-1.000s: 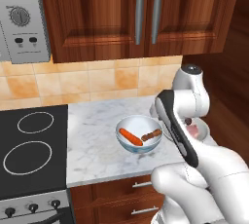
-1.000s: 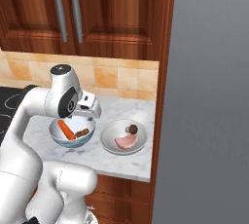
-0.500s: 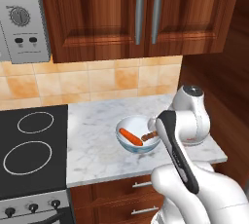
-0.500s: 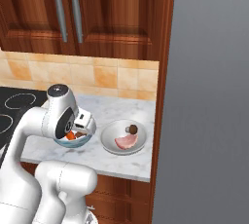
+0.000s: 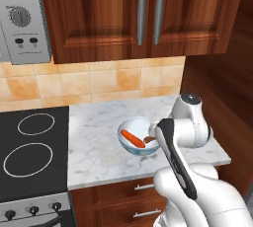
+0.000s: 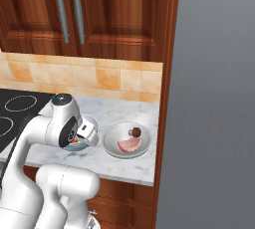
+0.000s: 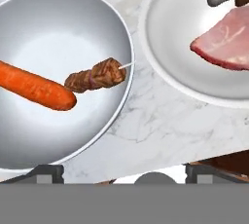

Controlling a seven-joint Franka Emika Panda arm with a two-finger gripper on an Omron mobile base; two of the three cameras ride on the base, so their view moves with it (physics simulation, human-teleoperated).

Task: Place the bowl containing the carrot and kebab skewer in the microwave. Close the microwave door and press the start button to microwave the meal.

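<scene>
Early stage, nothing of the task done yet as far as the pics show. Bowl sits on the marble counter, right of the stove, w/ carrot and skewer inside. From the hand cam they lie across the bowl's floor, carrot to one side, skewer's meat end just touching or v. near the carrot tip, stick end pointing to the rim. A plate w/ pink meat sits just beside the bowl, apart from it; not the target.

Gripper is low over the counter, right at the bowl's rim on the plate side. Both fingertips peek up at the bottom of the hand cam, set wide apart, nothing between them, so gripper is spread and empty. Seems lined up to take the rim, but no contact that I can make out; in the right base view the wrist hides most of the bowl.

Microwave is up left above the stove; just its control panel w/ dial shows at the frame edge. Door state: can't tell, it's out of frame.

Left to do, by my read: pinch the rim, lift level so the food doesn't roll out, carry up-left to the microwave, set bowl in, shut door, hit start. So basically all of it remains.
</scene>
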